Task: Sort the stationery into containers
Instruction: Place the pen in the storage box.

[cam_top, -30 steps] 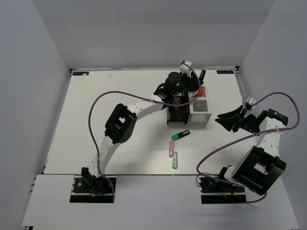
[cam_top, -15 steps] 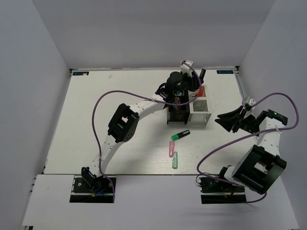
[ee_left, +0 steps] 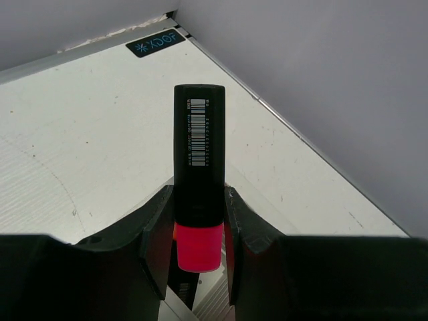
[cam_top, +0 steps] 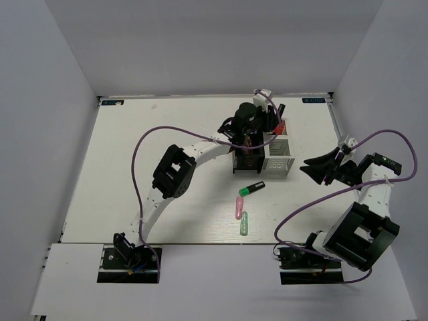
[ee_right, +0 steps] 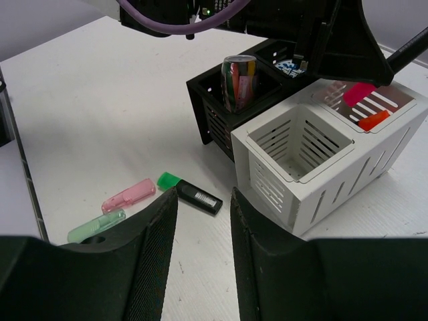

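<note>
My left gripper (cam_top: 267, 124) is shut on a black highlighter with a pink cap (ee_left: 199, 154), cap down, over the far compartment of the white slatted box (cam_top: 277, 160). Its pink cap (ee_right: 360, 93) hangs just above an orange-capped highlighter (ee_right: 373, 120) lying in that compartment. The black box (cam_top: 245, 159) stands left of the white one and holds a pink metallic cylinder (ee_right: 239, 81) and a blue-white tape roll (ee_right: 289, 65). A green-capped highlighter (cam_top: 251, 188), a pink capsule (cam_top: 238, 207) and a green capsule (cam_top: 244, 224) lie on the table. My right gripper (cam_top: 309, 167) is open and empty, right of the boxes.
The near compartment of the white box (ee_right: 297, 144) shows nothing inside. The left arm reaches across the middle of the table to the boxes. White walls close in the table at the back and both sides.
My left gripper has moved slightly down above the boxes, still holding the highlighter. The right arm and the loose items have not moved.
</note>
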`<state>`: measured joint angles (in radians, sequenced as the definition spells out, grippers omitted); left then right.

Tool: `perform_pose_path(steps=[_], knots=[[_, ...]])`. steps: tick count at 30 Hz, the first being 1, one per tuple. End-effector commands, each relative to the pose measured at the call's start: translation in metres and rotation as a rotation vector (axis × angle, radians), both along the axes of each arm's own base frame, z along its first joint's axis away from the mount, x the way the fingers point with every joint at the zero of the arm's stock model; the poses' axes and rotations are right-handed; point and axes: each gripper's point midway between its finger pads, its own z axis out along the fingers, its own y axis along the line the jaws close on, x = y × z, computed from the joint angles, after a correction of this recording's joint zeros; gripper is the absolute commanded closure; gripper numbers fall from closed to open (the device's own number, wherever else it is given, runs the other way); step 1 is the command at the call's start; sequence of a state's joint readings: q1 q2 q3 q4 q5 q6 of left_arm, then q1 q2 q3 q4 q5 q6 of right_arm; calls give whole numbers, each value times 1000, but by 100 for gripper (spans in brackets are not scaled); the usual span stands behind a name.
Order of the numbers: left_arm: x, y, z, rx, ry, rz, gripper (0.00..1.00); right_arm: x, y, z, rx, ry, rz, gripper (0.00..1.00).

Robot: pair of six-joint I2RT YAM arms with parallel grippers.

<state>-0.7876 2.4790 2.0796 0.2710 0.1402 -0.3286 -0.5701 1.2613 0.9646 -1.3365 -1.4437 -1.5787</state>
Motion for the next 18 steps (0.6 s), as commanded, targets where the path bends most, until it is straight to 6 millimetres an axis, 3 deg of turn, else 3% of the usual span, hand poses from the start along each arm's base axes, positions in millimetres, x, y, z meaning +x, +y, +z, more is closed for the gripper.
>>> perform_pose_path(steps=[1, 3, 9, 15, 17, 18], knots=[[-1, -2, 25, -10, -37, -9, 77, -28, 18, 18, 188, 233, -18, 59], [1, 0, 28, -11, -38, -6, 62, -28, 18, 17, 187, 231, -18, 57], [1, 0, 31, -3, -38, 1, 41, -27, 17, 18, 185, 230, -19, 53], [1, 0, 44, -16, -49, -2, 34, -28, 18, 17, 181, 232, -19, 52], [1, 1, 50, -22, -55, 1, 43, -28, 17, 18, 182, 237, -19, 63], [-1, 0, 53, -26, -58, -6, 46, -27, 16, 19, 182, 241, -18, 77]])
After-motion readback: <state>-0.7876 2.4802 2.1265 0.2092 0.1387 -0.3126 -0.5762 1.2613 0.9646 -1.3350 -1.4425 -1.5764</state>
